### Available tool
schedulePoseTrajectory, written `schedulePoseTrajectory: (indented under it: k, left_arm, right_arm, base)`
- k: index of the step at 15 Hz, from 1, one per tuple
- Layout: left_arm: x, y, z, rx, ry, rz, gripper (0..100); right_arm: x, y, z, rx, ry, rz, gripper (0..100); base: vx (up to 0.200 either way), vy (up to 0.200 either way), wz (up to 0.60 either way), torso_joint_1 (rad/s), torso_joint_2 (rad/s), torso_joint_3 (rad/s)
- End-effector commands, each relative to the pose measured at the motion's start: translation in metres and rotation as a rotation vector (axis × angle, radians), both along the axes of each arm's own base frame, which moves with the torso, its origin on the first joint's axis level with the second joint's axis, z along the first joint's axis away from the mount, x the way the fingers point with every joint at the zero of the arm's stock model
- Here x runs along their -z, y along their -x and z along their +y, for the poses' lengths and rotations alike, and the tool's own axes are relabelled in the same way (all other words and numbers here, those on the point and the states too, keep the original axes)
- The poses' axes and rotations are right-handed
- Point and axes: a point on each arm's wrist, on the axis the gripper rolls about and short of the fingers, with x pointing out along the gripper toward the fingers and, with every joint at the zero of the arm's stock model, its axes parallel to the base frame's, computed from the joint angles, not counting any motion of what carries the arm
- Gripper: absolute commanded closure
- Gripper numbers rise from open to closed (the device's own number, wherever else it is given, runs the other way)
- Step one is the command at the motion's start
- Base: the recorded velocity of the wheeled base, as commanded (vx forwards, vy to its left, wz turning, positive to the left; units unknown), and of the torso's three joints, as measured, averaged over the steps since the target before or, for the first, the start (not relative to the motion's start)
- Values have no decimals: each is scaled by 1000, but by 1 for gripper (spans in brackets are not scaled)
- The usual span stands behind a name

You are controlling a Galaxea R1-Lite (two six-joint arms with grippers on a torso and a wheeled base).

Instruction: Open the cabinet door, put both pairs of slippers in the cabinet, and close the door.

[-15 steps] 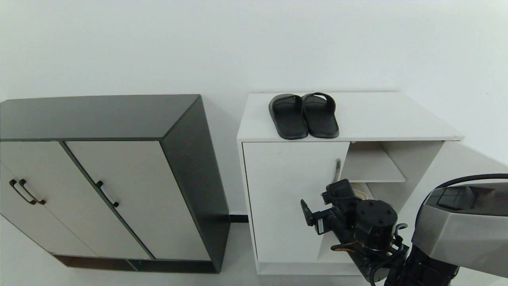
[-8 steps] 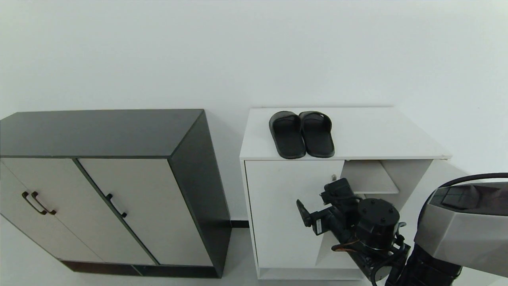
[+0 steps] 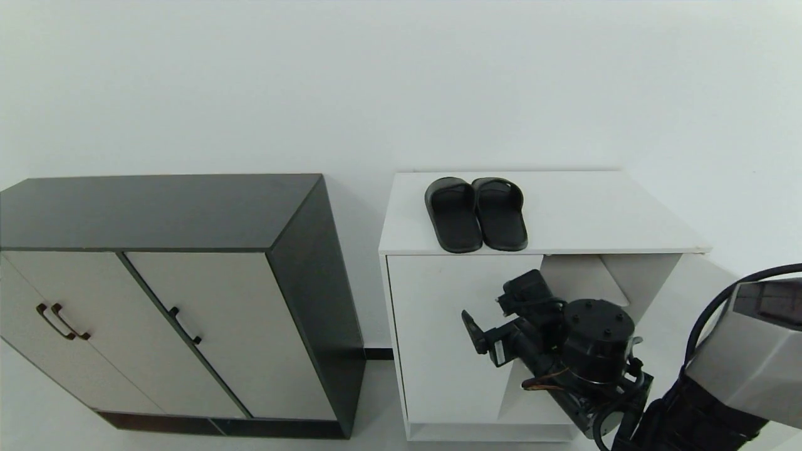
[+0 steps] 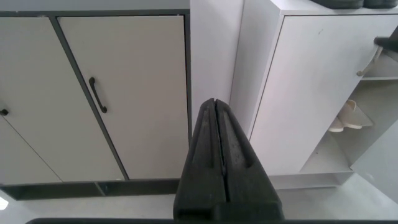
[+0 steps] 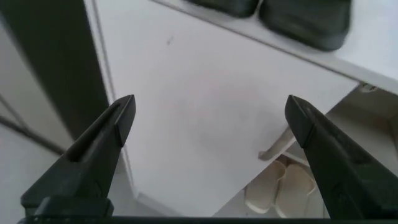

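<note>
My right gripper [image 5: 209,106] is spread wide with nothing in it, sitting in front of the white cabinet's [image 3: 564,216] shut door panel [image 5: 199,124]. The black slippers [image 3: 476,214] lie side by side on the cabinet top, above and just ahead of my fingers, so that's the pair I'd grab next imo. The pale pair [image 5: 283,186] is already inside, below me and to my right, past the handle [image 5: 277,144]. Tip: rise clear of the top's edge first, then come in over both straps and pinch the inner walls together so they lift as one. My left gripper [image 4: 216,106] is pressed closed, empty.
</note>
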Motion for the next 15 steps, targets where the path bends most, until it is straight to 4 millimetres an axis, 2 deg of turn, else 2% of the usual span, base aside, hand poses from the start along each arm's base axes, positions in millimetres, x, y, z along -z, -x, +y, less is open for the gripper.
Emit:
schedulePoseTrajectory:
  k: [1, 5, 7, 10, 14, 15]
  left_arm:
    - [0, 0, 0, 0, -6, -1, 100]
    - [0, 0, 0, -3, -3, -1, 100]
    - [0, 0, 0, 0, -1, -1, 100]
    - [0, 0, 0, 0, 1, -1, 100]
    - [0, 0, 0, 3, 1, 1, 100]
    - [0, 0, 0, 3, 1, 1, 100]
  right_arm:
    - [-42, -3, 7, 43, -93, -5, 0]
    - [-116, 5, 14, 114, -113, 180, 0]
    - [-142, 0, 21, 234, -171, 246, 0]
    - [-134, -10, 30, 289, -206, 207, 0]
    - [-123, -15, 35, 275, -190, 139, 0]
    - [-121, -15, 35, 276, -186, 141, 0]
  base:
    - [0, 0, 0, 0, 0, 0]
    - [0, 0, 0, 0, 0, 0]
    - [0, 0, 0, 0, 0, 0]
    - [0, 0, 0, 0, 0, 0]
    - [0, 0, 0, 0, 0, 0]
    - [200, 0, 0, 2, 7, -2]
